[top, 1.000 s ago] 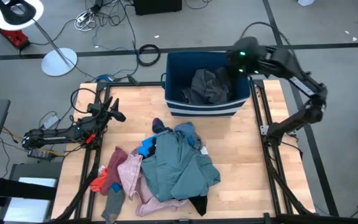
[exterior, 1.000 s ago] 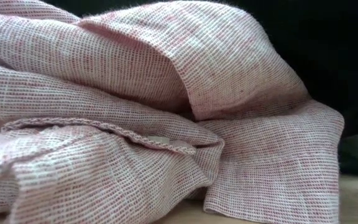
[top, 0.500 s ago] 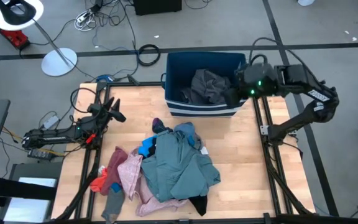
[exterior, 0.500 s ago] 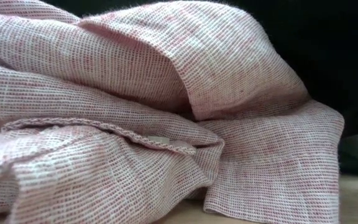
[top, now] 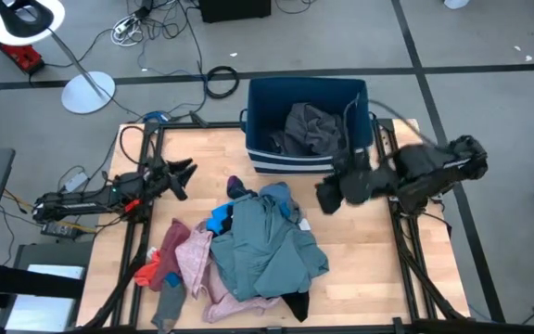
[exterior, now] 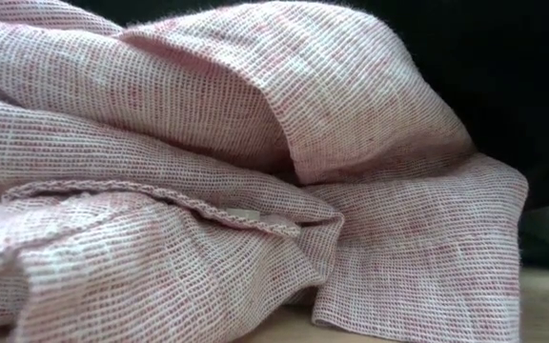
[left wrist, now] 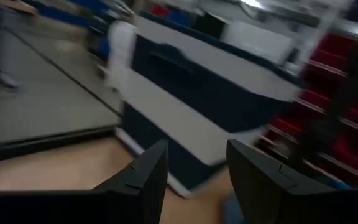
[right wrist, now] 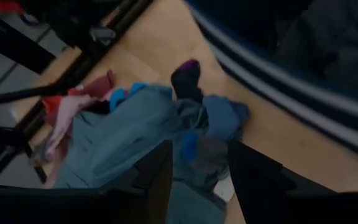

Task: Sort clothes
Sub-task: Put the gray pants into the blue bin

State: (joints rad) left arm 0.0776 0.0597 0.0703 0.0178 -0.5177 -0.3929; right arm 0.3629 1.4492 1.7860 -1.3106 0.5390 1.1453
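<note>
Now the left claw (top: 185,176) hovers at the tabletop's (top: 360,278) left edge, left of the clothes (top: 248,246), its fingers (left wrist: 142,180) spread with nothing between them. The clothes lie heaped mid-tabletop: a teal-grey garment (top: 272,250) on top, a pink one (top: 195,260) and a red-orange one (top: 151,271) at its left. Just behind the heap stands the bin (top: 267,102), a dark grey garment (top: 313,125) inside. Right of the heap, in front of the bin, the right claw (top: 327,197) hangs over bare tabletop, fingers (right wrist: 151,180) apart, empty.
</note>
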